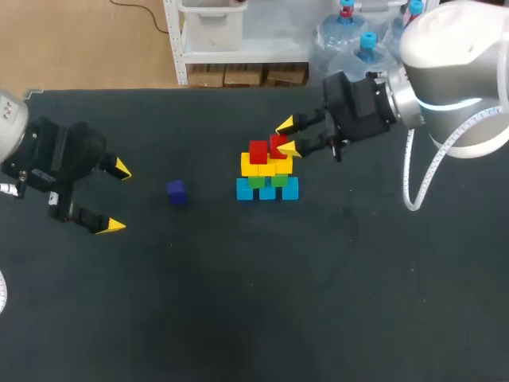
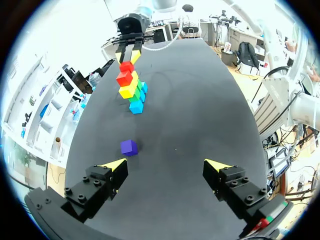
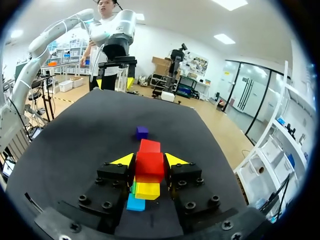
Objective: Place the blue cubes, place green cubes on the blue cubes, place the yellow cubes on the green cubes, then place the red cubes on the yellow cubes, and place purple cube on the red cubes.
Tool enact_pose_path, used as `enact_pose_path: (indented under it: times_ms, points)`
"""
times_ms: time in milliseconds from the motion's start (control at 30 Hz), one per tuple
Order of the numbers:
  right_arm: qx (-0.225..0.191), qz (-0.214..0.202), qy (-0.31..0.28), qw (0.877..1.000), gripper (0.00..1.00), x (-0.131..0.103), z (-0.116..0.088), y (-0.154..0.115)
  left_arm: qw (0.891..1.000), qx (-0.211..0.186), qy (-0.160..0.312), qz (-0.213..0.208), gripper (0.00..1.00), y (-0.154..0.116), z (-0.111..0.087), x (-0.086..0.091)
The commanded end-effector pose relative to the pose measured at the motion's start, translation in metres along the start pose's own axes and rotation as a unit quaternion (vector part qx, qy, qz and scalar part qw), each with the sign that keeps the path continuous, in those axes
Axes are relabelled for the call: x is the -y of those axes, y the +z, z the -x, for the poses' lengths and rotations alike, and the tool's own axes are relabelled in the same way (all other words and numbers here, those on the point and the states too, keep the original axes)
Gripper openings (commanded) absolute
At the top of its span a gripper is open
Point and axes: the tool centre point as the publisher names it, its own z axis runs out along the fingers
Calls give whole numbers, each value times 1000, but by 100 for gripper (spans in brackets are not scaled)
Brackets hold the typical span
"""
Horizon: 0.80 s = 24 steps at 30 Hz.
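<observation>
My left hand (image 1: 116, 197) hangs nearest, fingers spread wide and holding nothing, over the black desk (image 1: 318, 278). Beyond it a small purple cube (image 1: 176, 191) sits alone on the desk. Farther on, blue cubes (image 1: 267, 191) form a base row, carrying green cubes (image 1: 256, 181), then yellow cubes (image 1: 254, 165), then a red cube (image 1: 258, 151). My right hand (image 1: 287, 137) is closed around a second red cube (image 1: 277, 145) beside it.

The table (image 1: 254, 318) has a black top (matte, evenly lit).
</observation>
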Motion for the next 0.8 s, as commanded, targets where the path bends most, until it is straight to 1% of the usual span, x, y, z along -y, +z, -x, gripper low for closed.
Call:
enact_pose_path:
  times_ms: [33,800]
  points:
    - [1,2,0,1000,0,2,-1,2,1000,5,2,1,100,0,-2,0]
    - [0,6,0,1000,0,2,-2,6,1000,5,2,1,100,0,-2,0]
